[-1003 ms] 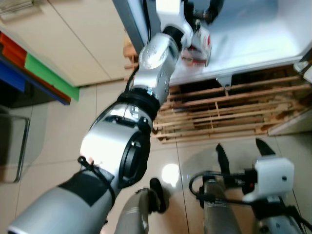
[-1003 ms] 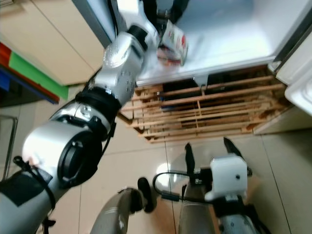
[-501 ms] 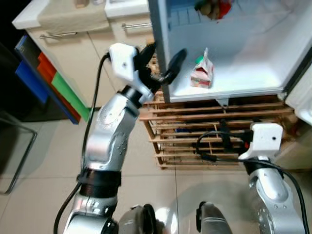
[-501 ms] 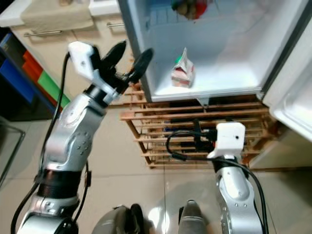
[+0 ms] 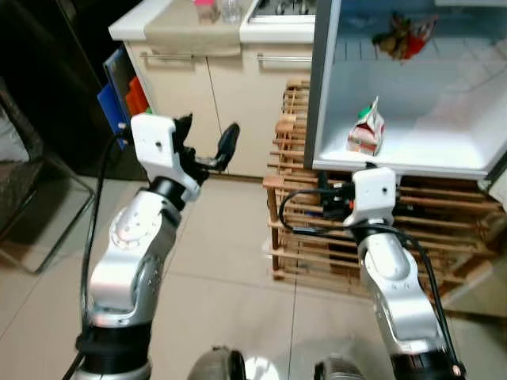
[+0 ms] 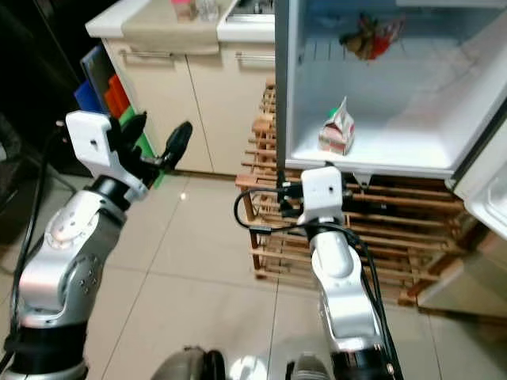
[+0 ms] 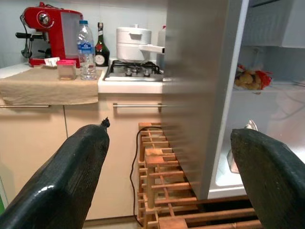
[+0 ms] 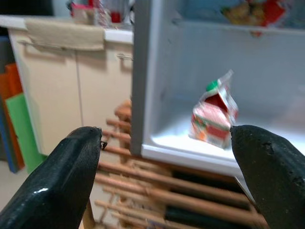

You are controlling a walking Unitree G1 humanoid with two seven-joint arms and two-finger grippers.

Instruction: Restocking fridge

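A red and white carton (image 5: 365,131) with a green cap stands upright on the floor of the open fridge (image 5: 396,165), near its left wall. A bag of produce (image 5: 404,36) lies on the shelf above it. My left gripper (image 5: 207,138) is open and empty, raised left of the fridge in front of the cabinets. In the left wrist view the left gripper (image 7: 169,130) faces the fridge's side wall. My right gripper (image 8: 166,130) is open and empty, held before the fridge's lower edge and facing the carton (image 8: 214,117).
A wooden slatted rack (image 5: 317,229) holds up the fridge. Cream cabinets (image 5: 238,103) carry a worktop with a red coffee machine (image 7: 47,33), a water bottle (image 7: 86,47) and a hob with a white pot (image 7: 133,43). Coloured boards (image 5: 119,103) lean at the left.
My left gripper has let go of the carton, left it in the fridge and drawn back to the left. The right arm has risen. The camera has pulled back and lifted.
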